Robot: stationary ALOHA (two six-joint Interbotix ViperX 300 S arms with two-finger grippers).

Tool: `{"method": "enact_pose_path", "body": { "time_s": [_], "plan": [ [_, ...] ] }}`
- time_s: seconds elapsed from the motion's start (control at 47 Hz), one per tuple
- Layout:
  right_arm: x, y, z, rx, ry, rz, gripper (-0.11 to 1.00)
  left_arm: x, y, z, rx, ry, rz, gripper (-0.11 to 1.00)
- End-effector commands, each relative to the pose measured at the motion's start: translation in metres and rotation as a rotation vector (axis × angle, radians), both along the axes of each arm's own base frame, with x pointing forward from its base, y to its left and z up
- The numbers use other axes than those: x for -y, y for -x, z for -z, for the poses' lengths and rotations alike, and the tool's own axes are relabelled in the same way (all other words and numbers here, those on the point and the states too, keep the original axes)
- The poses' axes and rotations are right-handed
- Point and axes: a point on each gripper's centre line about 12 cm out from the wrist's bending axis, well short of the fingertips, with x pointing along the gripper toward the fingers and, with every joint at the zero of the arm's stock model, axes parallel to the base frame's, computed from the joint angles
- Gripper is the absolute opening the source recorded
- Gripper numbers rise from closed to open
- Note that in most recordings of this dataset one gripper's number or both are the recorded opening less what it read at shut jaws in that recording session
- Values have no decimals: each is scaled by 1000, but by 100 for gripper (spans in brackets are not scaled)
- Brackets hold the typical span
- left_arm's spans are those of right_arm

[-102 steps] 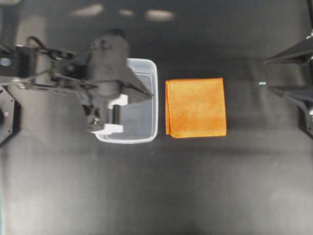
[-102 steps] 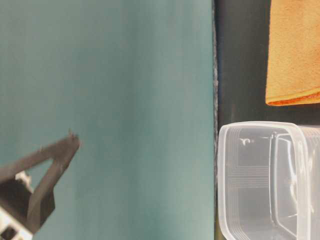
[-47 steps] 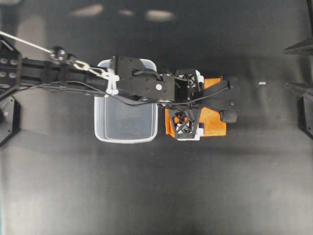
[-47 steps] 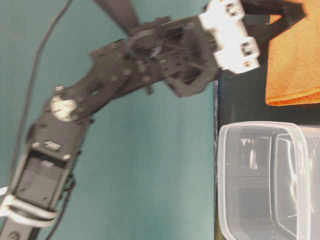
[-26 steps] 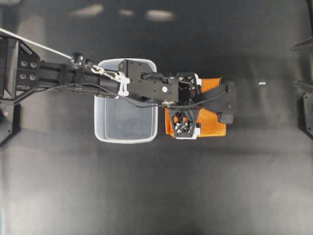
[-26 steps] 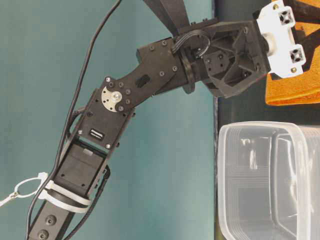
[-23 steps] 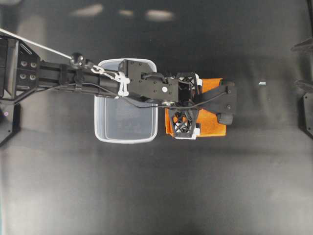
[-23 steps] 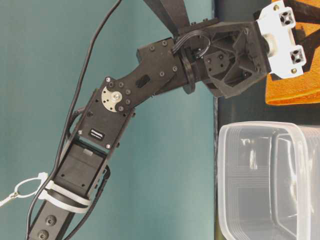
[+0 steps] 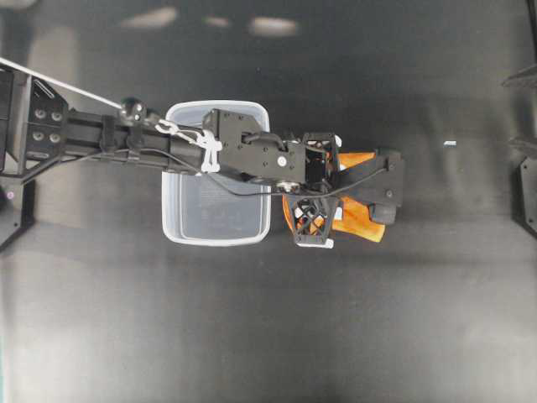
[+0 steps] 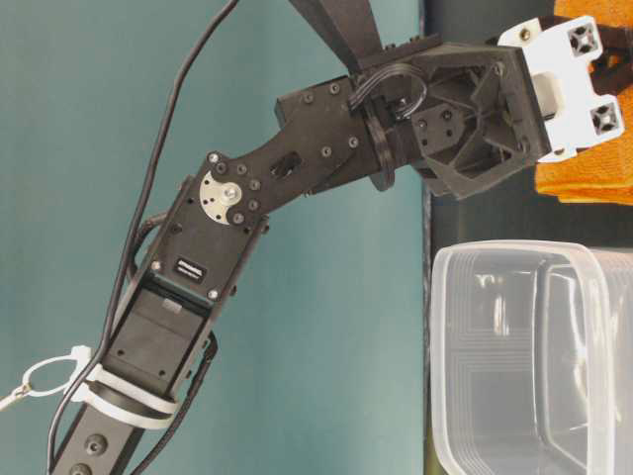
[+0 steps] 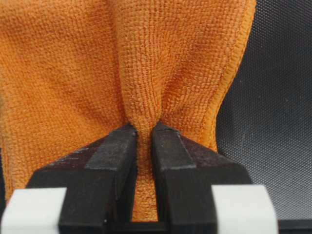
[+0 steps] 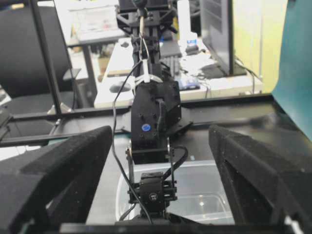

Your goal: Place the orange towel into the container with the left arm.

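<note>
left end effector [image 11: 144, 134] pinching orange towel [image 11: 73, 73], beside container [image 9: 216, 201]

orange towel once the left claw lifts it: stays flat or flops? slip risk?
Likely flops: the orange towel already gathers into soft folds where the left claw pinches it. Probably light, since it bunches in the overhead view rather than lying square. Slip looks unlikely, as the fuzzy weave sits pressed between both fingers. The hanging edges may catch the container rim.

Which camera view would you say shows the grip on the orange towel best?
The left wrist view: the left gripper pinches a ridge of the orange towel between nearly shut fingers. Overhead, the arm hides most of the towel. Table-level shows only an orange edge. The right wrist view shows no towel.
</note>
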Motion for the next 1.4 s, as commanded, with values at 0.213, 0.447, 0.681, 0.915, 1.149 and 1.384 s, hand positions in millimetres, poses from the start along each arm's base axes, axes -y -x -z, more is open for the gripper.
{"method": "enact_pose_path", "body": {
  "time_s": [0.213,0.447,0.681,0.915,1.149,1.384],
  "plan": [
    [0,-1,-3,5,0,2,78,-1,1,-114,192,-3,0,6],
    [0,-1,-4,8,-1,2,77,-22,47,-218,305,-11,-42,6],
    [0,1,-7,23,-2,1,77,-29,112,-227,222,-13,-67,6],
    [0,1,-6,22,-2,1,77,-27,150,-198,224,-13,-62,6],
    [0,1,-7,28,-2,2,77,-28,162,-173,179,-13,-62,6],
    [0,1,-8,32,-3,2,77,-32,167,-155,133,-13,-74,6]
  ]
}}
